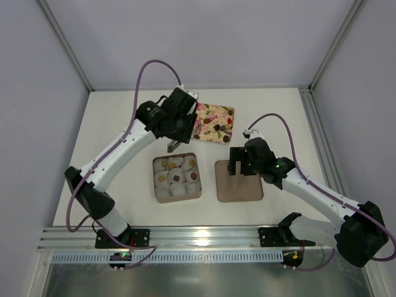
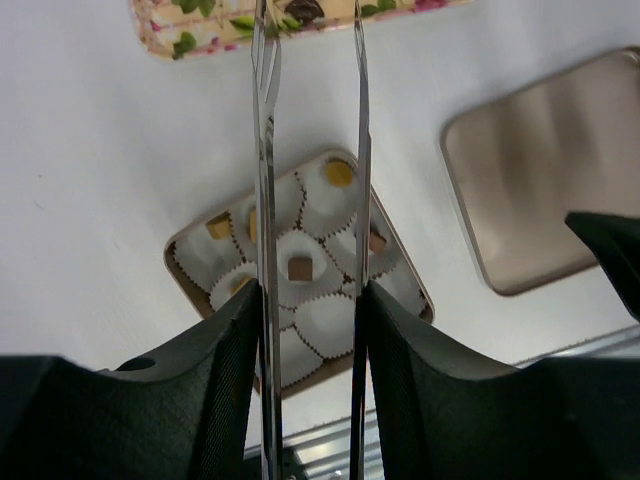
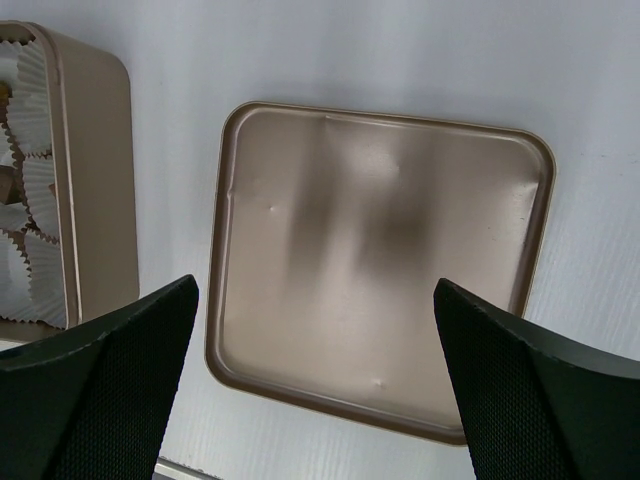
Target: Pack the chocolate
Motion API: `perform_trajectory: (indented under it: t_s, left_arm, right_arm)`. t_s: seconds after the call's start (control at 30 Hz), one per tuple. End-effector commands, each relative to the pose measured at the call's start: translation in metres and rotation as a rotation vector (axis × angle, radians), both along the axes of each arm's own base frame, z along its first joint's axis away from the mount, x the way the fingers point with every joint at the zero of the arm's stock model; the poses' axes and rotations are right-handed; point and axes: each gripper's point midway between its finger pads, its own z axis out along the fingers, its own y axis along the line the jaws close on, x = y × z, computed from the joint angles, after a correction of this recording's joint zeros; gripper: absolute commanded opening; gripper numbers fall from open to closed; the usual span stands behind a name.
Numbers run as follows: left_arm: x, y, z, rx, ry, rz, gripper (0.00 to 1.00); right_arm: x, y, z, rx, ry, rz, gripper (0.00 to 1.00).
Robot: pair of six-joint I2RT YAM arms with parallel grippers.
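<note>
Chocolate (image 2: 305, 10) on far tray (image 2: 200, 25), not yet between tweezers (image 2: 358, 150) tips; left gripper (image 2: 312, 300) nearer, clenched on tweezers; right gripper (image 3: 315, 290) released, empty

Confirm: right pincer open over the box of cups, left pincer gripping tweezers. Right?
Wrong on one point: the right pincer is open over the lid, not the box beside it, as the right wrist view shows. The left pincer does grip tweezers.
</note>
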Motion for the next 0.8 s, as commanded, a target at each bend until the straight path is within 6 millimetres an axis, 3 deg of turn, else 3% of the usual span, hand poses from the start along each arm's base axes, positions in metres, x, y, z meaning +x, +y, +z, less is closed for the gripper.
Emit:
perform_trajectory:
  t_s: [0.0, 0.1, 0.2, 0.23, 0.37, 0.53, 0.77]
  left_arm:
    - [0.046, -0.011, 0.000, 0.030, -0.067, 0.002, 0.44]
    - [0.073, -0.023, -0.005, 0.036, -0.105, -0.025, 0.44]
    - [0.100, -0.036, -0.023, 0.070, -0.128, -0.053, 0.44]
    - [0.109, -0.039, -0.037, 0.090, -0.115, -0.059, 0.44]
    - [0.134, -0.052, -0.053, 0.080, -0.130, -0.064, 0.44]
    - [0.149, -0.065, -0.078, 0.093, -0.114, -0.088, 0.45]
    - [0.164, -0.068, -0.091, 0.126, -0.123, -0.076, 0.45]
  right_arm:
    - [0.003, -0.005, 0.020, 0.006, -0.061, -0.008, 1.00]
    - [0.000, -0.009, 0.024, 0.004, -0.068, -0.014, 1.00]
    - [-0.003, -0.012, 0.028, 0.009, -0.076, -0.017, 1.00]
    - [-0.004, -0.012, 0.028, 0.008, -0.075, -0.019, 1.00]
    - [-0.008, -0.017, 0.031, 0.008, -0.082, -0.025, 1.00]
    - [-0.011, -0.023, 0.033, -0.001, -0.094, -0.033, 1.00]
    - [-0.012, -0.024, 0.034, 0.003, -0.101, -0.034, 1.00]
